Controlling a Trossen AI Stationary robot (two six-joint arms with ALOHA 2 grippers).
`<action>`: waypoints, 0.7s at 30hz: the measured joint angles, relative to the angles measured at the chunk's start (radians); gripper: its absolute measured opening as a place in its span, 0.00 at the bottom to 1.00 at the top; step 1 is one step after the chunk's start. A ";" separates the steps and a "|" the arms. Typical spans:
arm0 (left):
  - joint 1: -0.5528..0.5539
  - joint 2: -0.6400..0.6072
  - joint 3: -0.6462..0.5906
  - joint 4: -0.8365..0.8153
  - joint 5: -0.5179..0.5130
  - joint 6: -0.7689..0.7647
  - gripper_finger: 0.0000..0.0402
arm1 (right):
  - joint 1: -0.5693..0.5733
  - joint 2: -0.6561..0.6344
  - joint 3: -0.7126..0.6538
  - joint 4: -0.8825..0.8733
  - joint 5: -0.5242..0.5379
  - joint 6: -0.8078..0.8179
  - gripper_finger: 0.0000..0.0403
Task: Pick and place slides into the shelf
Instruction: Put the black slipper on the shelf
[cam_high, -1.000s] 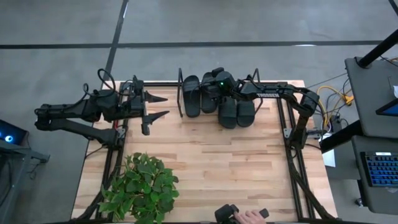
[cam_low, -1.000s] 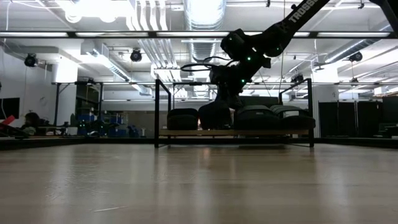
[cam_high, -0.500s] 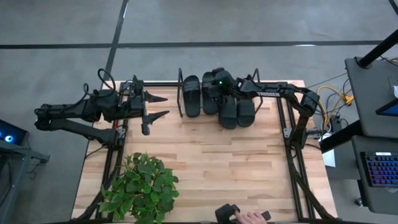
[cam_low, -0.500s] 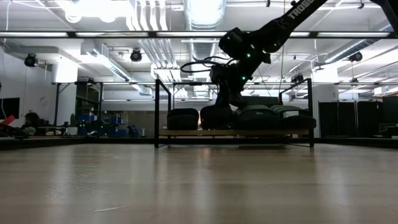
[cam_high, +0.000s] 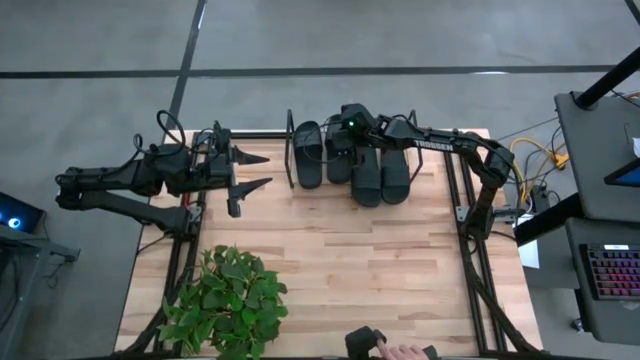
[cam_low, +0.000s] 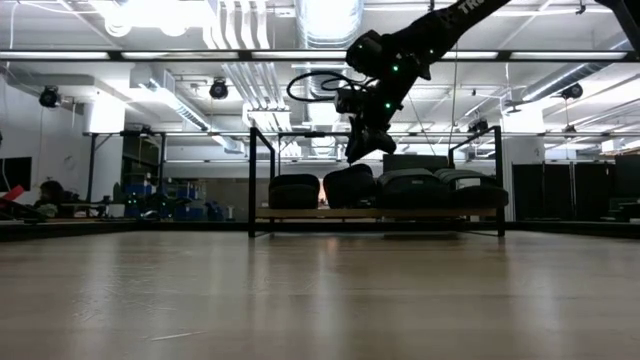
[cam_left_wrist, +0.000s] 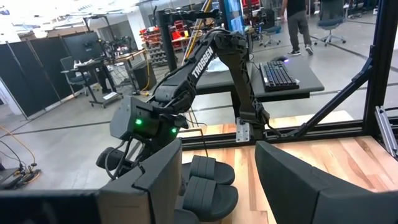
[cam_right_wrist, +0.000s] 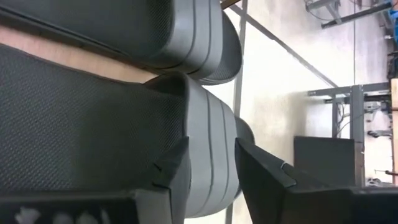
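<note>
Hovering gripper: the right gripper (cam_low: 362, 152) hangs just above the shelf (cam_low: 262, 170), over the second slide from the shelf's left end, clear of it in the low view.
Right jaws: parted, nothing between them; the right wrist view shows a slide's edge under the gap.
Slides: four slides sit on the shelf in a row — first slide (cam_high: 307, 153), second slide (cam_high: 337, 160), third slide (cam_high: 366, 176), fourth slide (cam_high: 396, 176). The third and fourth jut further out from the shelf toward the table's middle.
Shelf: stands at the table's (cam_high: 340, 270) far edge.
Left gripper (cam_high: 252, 171): waits left of the shelf, well apart from it, jaws part open and empty.
Plant (cam_high: 226, 302): near the table's front left corner.
</note>
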 joint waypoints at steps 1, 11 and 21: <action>0.000 0.000 0.000 0.000 0.000 0.000 0.47 | 0.001 0.000 0.000 0.001 0.000 -0.001 0.30; 0.000 0.001 -0.004 -0.001 0.000 -0.002 0.47 | 0.030 0.000 0.021 -0.045 0.000 0.002 0.32; 0.000 0.000 -0.017 -0.001 0.000 -0.001 0.47 | 0.097 0.069 0.039 0.004 0.126 -0.073 0.36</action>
